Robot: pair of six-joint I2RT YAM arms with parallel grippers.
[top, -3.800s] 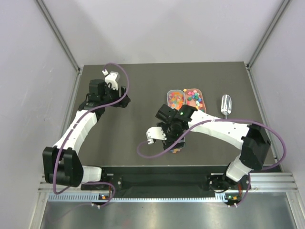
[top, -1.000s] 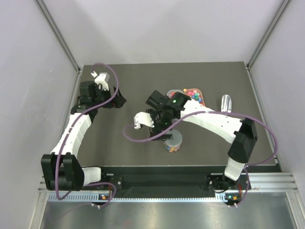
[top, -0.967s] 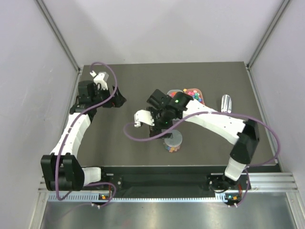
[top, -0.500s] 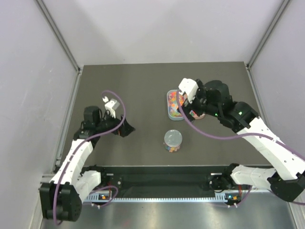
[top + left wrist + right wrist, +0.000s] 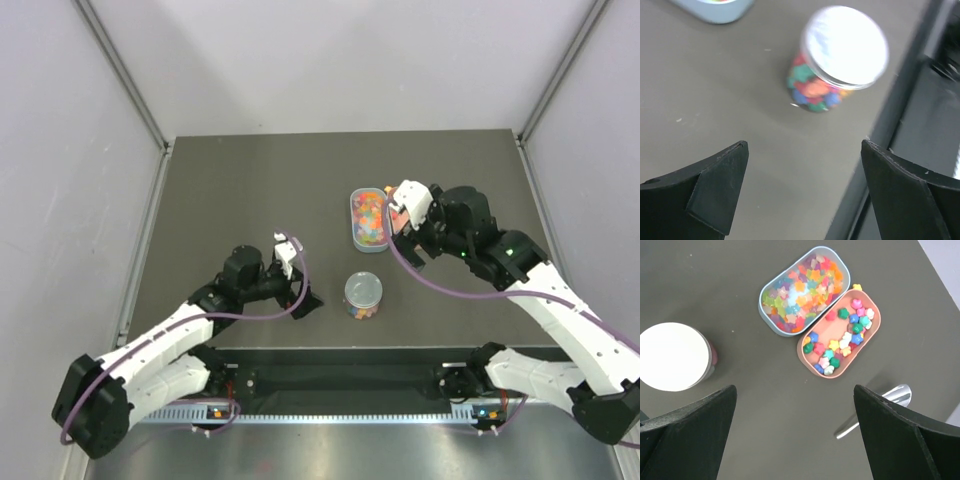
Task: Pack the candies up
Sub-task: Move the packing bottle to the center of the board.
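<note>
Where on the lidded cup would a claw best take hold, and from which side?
Likely the round side wall of the cup, just under the lid, coming in level from its left, where the open left claw faces it. The cup stands upright, and its flat lid offers nothing to pinch from above.

Trays (image 5: 762, 307) x2, cup (image 5: 674, 356) x1, scoop (image 5: 891, 396) x1

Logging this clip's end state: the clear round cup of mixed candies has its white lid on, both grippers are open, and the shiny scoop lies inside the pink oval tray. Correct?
No. The shiny scoop lies on the dark table beside the pink oval tray, not inside it, as the right wrist view shows. Rest holds: lidded clear cup, left gripper and right gripper open.
</note>
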